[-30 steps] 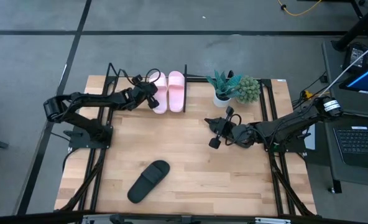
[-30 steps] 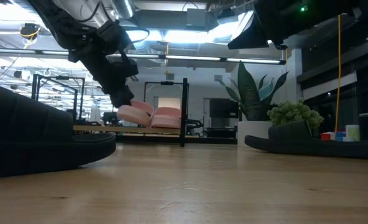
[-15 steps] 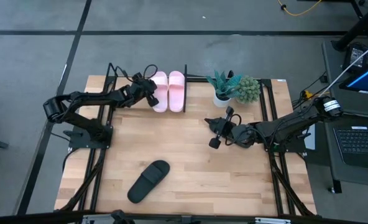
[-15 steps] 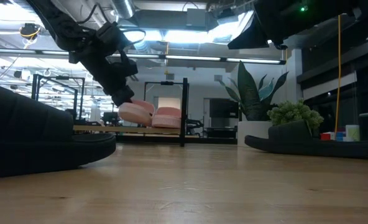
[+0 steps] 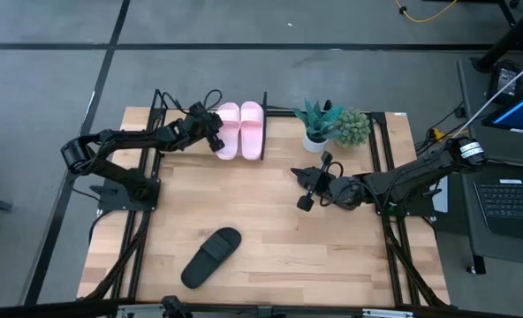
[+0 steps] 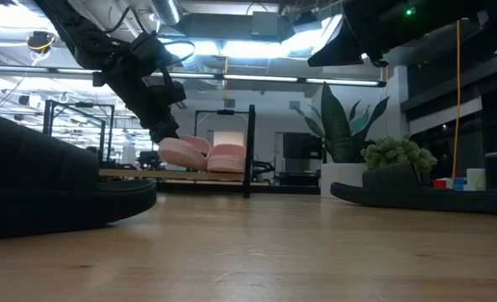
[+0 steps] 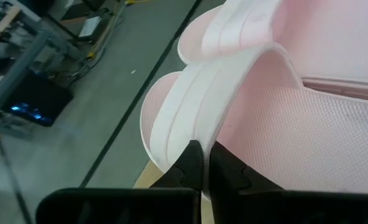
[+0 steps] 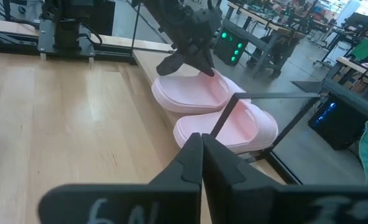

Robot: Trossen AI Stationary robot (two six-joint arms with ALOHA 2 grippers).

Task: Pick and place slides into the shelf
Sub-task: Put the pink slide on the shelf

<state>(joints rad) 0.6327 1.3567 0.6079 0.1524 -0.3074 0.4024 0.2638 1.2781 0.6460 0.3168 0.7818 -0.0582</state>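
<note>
Two light pink slides lie side by side in the black rod shelf at the table's far edge. My left gripper is shut on the left pink slide, reaching from the table's left. The right pink slide rests sole-down on the shelf base. One black slide lies flat on the table near the near edge and fills the low view's left. A second black slide shows at the low view's right, under my right arm. My right gripper is shut and touches nothing, over the table right of the middle. My left gripper pinches the left pink slide by the edge of its wide strap, between the two fingers. It comes from the table's left, slanting down. In the low view the slide sits tilted, slightly higher than its neighbour.
Two potted plants stand at the far edge, right of the shelf. Black side rails run along the table's left and right. Bare wood lies between the black slide and the shelf. A laptop sits off the table's right.
My left gripper has barely moved and still holds the left pink slide. My right arm has kept still.
</note>
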